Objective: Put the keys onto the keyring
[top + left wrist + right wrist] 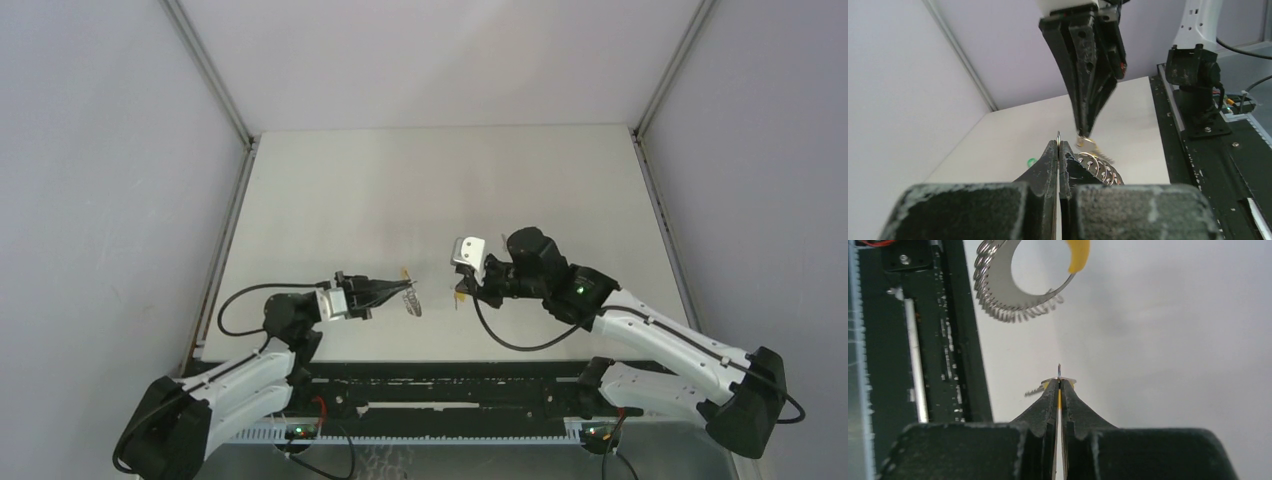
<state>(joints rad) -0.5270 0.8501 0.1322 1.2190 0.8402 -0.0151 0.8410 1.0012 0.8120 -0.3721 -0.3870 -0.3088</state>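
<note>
One key (pixel 1035 392) in right claw (pixel 1060 386), keyring (pixel 998 301) ahead

The right gripper (pixel 1059 385) tight on orange-headed key (pixel 1048 384), keyring (pixel 1003 295) just ahead, apart

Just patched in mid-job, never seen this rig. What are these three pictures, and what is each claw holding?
Two robot arms are bolted at the near edge of a table. The wide picture looks down from above and behind them; the other two come from a camera on each wrist. The left gripper is shut on the keyring, a big metal ring with a yellow section. The right gripper is shut on the orange-headed key. The green-headed key lies on the table.
</note>
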